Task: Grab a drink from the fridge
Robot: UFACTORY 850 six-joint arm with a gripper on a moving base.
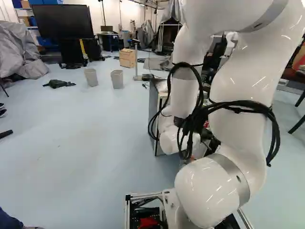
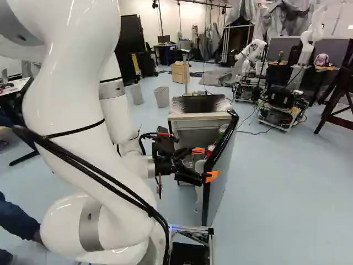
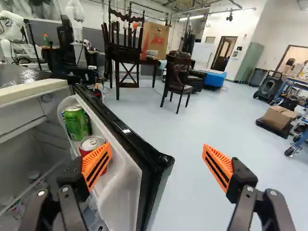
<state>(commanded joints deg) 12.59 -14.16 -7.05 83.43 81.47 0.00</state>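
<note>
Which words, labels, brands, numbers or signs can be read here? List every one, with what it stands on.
None can be read with certainty.
Green metal can in the open, white-lined fridge door: print too small and blurred.
Red metal can beside it: label mostly hidden by an orange ribbed finger pad.
Tall brown cardboard box behind the dark wooden chair: red marking, too blurred.

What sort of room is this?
Probably a robotics lab. Another robot stands across the floor, and bulky things sit under a grey cover. The small open fridge, with a green can in its door, looks more like a test prop than kitchen furniture.
</note>
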